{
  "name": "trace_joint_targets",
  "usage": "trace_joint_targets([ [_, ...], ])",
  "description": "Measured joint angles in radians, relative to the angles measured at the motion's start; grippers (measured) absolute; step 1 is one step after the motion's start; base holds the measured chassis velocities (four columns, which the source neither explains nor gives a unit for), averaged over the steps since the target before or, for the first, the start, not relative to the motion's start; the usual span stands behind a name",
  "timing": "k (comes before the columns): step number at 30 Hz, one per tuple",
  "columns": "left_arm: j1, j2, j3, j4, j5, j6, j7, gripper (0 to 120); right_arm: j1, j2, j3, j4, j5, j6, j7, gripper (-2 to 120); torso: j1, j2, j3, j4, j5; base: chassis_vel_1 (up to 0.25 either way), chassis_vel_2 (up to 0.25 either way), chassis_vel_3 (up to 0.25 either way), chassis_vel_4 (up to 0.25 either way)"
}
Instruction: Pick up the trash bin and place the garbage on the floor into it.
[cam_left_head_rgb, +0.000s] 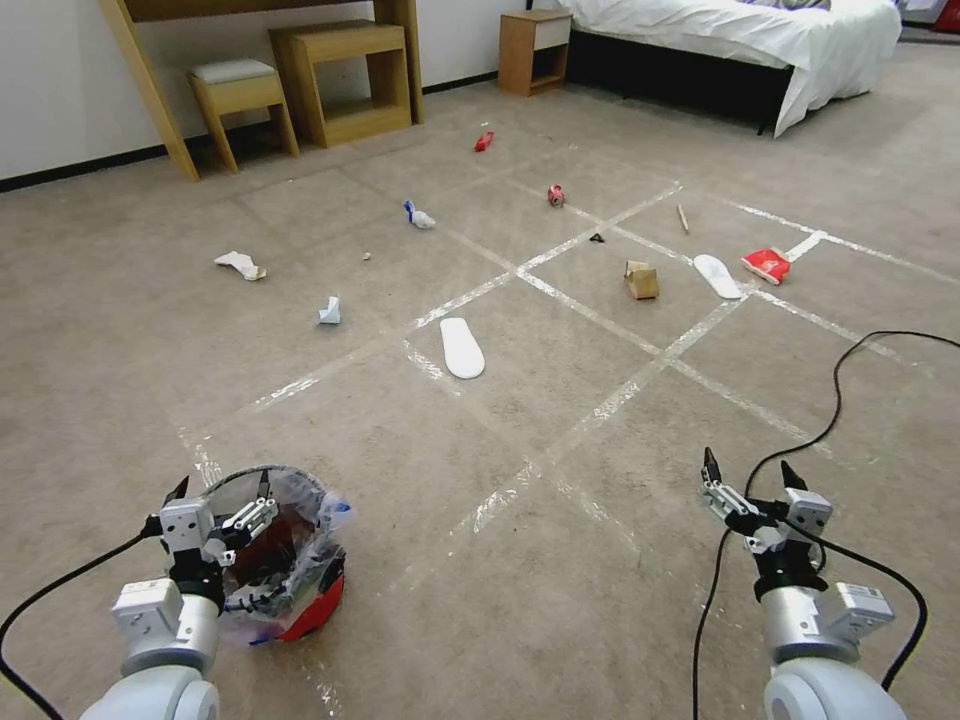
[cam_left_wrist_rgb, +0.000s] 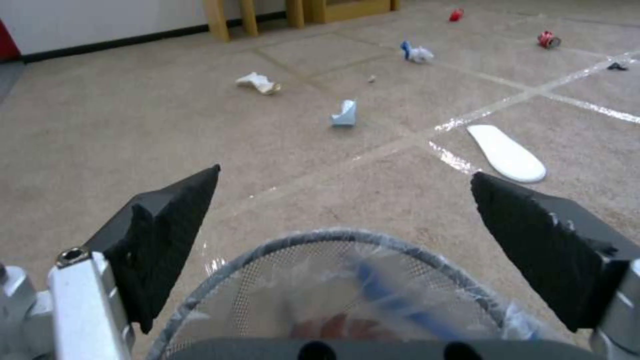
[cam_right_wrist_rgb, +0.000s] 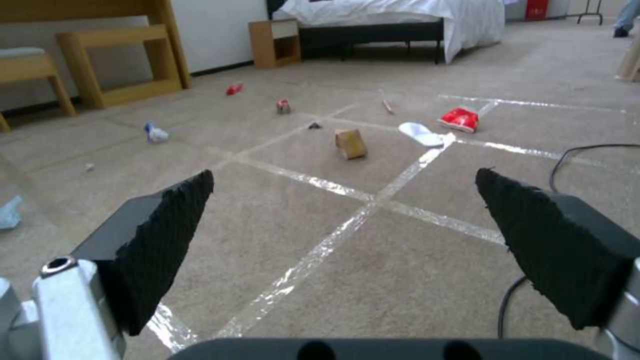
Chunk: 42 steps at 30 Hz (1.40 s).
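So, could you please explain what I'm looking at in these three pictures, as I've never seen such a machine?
It is a wheeled robot with two arms. The wide picture comes from its head; the other two come from cameras on its wrists. The left gripper is open over the trash bin, a red bin with a plastic liner. The right gripper is open over bare floor and holds nothing. Litter lies scattered on the carpet: a white slipper sole, a small cardboard box, a red wrapper.
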Motion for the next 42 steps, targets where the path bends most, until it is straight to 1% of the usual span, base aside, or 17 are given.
trace_joint_targets([
  [9,0.008,0.004,0.000,0.016,0.000,-0.002,0.000,100,0.008,0.001,0.015,-0.008,-0.001,0.024,-0.005,100,0.000,0.000,0.000,0.0001,0.0000,0.000,0.000,0.000,0.000],
  [14,-0.003,-0.001,-0.002,0.037,-0.009,-0.002,-0.001,100,0.013,0.004,0.011,-0.037,-0.038,0.088,-0.022,100,0.000,0.000,0.000,0.0001,0.0000,0.000,0.000,0.000,0.000],
  [20,0.009,0.032,-0.020,0.014,-0.046,0.028,-0.020,100,0.011,0.006,0.011,-0.043,-0.046,0.103,-0.025,100,0.000,0.000,0.000,0.0001,-0.0001,0.000,0.000,0.000,0.000],
  [23,0.019,0.069,-0.027,-0.014,-0.114,0.078,-0.073,100,0.010,0.005,0.013,-0.043,-0.045,0.103,-0.025,100,0.000,0.000,0.000,0.0001,-0.0002,0.000,0.000,0.000,0.000],
  [24,0.024,0.090,-0.033,-0.027,-0.149,0.112,-0.095,100,0.009,0.005,0.014,-0.043,-0.044,0.102,-0.025,100,0.000,0.000,0.000,0.0000,-0.0001,0.000,0.000,0.000,0.000],
  [25,0.033,0.137,-0.051,-0.044,-0.218,0.177,-0.126,100,0.006,0.005,0.016,-0.043,-0.042,0.099,-0.024,100,0.000,0.000,0.000,0.0002,-0.0001,0.000,0.000,0.000,0.000],
  [26,0.033,0.137,-0.051,-0.044,-0.218,0.177,-0.126,100,0.006,0.005,0.016,-0.043,-0.042,0.099,-0.024,100,0.000,0.000,0.000,0.0002,-0.0001,0.000,0.000,0.000,0.000],
  [27,0.036,0.179,-0.066,-0.047,-0.295,0.243,-0.160,100,0.004,0.005,0.017,-0.043,-0.041,0.098,-0.024,100,0.000,0.000,0.000,0.0000,-0.0002,0.000,0.000,0.000,0.000],
  [28,0.037,0.191,-0.070,-0.047,-0.318,0.263,-0.171,100,0.004,0.005,0.018,-0.043,-0.041,0.098,-0.023,100,0.000,0.000,0.000,0.0001,-0.0002,0.000,0.000,0.000,0.000],
  [29,0.038,0.233,-0.085,-0.044,-0.403,0.332,-0.208,100,0.003,0.006,0.019,-0.043,-0.040,0.098,-0.022,100,0.000,0.000,0.000,0.0000,-0.0002,0.000,0.000,0.000,0.000],
  [30,0.038,0.233,-0.085,-0.044,-0.403,0.332,-0.208,100,0.003,0.006,0.019,-0.043,-0.040,0.098,-0.022,100,0.000,0.000,0.000,0.0000,-0.0002,0.000,0.000,0.000,0.000],
  [32,0.036,0.267,-0.092,-0.034,-0.490,0.388,-0.260,100,0.003,0.008,0.021,-0.043,-0.040,0.098,-0.022,100,0.000,0.000,0.000,0.0001,-0.0002,0.000,0.000,0.000,0.000],
  [33,0.030,0.302,-0.094,-0.016,-0.584,0.433,-0.308,100,0.002,0.010,0.022,-0.042,-0.040,0.097,-0.020,100,0.000,0.000,0.000,0.0000,-0.0003,0.000,0.000,0.000,0.000],
  [34,0.030,0.302,-0.094,-0.016,-0.584,0.433,-0.308,100,0.002,0.010,0.022,-0.042,-0.040,0.097,-0.020,100,0.000,0.000,0.000,0.0000,-0.0003,0.000,0.000,0.000,0.000],
  [36,0.023,0.343,-0.099,0.016,-0.662,0.468,-0.343,100,-0.001,0.012,0.023,-0.040,-0.041,0.096,-0.019,100,0.000,0.000,0.000,0.0000,-0.0004,0.000,0.000,0.000,0.000],
  [39,0.015,0.373,-0.101,0.044,-0.729,0.490,-0.370,100,-0.003,0.015,0.023,-0.038,-0.041,0.095,-0.017,100,0.000,0.000,0.000,0.0001,-0.0003,0.000,0.000,0.000,0.000],
  [42,0.010,0.398,-0.106,0.071,-0.761,0.499,-0.377,100,-0.005,0.018,0.025,-0.038,-0.042,0.095,-0.017,100,0.000,0.000,0.000,-0.0001,-0.0004,0.000,0.000,0.000,0.000],
])
